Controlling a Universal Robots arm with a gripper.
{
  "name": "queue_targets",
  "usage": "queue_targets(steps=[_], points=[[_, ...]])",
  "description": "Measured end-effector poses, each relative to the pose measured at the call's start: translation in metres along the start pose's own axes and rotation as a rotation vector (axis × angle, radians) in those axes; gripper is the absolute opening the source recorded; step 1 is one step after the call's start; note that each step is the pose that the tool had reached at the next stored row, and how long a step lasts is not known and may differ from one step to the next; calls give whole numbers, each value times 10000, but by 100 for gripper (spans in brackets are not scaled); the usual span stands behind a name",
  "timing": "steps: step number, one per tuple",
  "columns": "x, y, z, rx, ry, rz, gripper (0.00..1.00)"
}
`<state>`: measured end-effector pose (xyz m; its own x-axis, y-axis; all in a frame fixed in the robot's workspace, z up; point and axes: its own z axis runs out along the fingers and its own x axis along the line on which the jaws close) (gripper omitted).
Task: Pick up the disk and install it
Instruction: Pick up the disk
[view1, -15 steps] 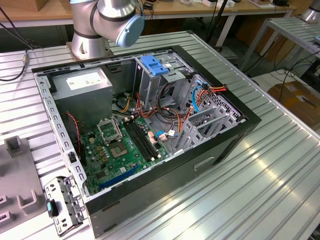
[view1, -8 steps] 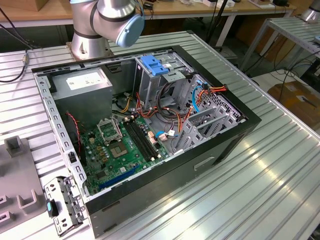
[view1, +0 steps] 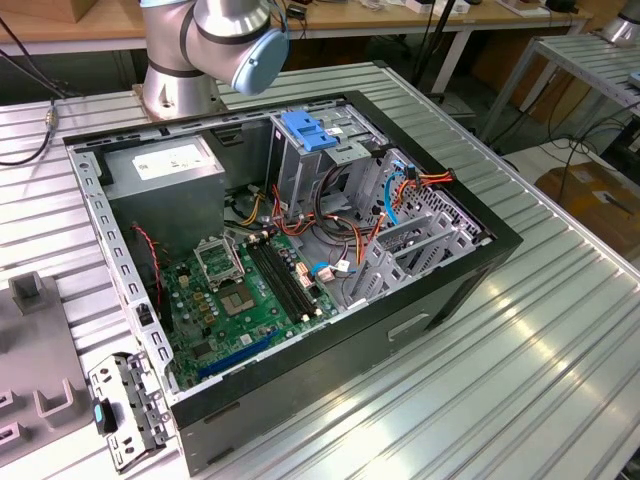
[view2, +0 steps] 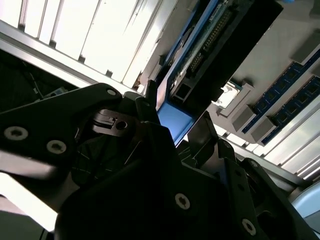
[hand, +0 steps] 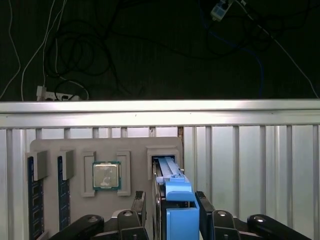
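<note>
Hand (hand: 172, 205) closed on blue end of disk (hand: 177, 186); disk stands on edge in grey tray (hand: 131, 149) slot, leaving both faces free for grip.

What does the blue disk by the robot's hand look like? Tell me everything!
The disk is a flat, dark slab in a bright blue plastic carrier with a blue end tab. In the first wrist view it stands upright in a slot of the grey tray, tab toward the gripper. The second wrist view shows a row of pins along its dark side. The jaws sit either side of the tab and seem pressed against it.
</note>
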<state>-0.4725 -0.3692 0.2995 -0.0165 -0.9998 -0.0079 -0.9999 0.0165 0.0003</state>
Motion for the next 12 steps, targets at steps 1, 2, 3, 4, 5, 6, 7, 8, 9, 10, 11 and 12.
queue_targets(steps=[1,2,3,4,5,6,7,8,9,10,11,12], points=[[0,0,2,-1,0,0,51],[0,0,8,0,0,0,51],[0,1,16,3,-1,0,51],[0,1,20,2,-1,0,51],[0,1,27,1,0,0,51],[0,2,29,-1,-1,0,51],[-1,3,31,-1,-1,0,51],[-3,5,33,0,-2,1,51],[-3,5,33,0,-2,1,51],[-3,5,34,1,-3,0,51],[-3,18,36,1,-3,0,51],[-2,31,38,0,-3,0,51]])
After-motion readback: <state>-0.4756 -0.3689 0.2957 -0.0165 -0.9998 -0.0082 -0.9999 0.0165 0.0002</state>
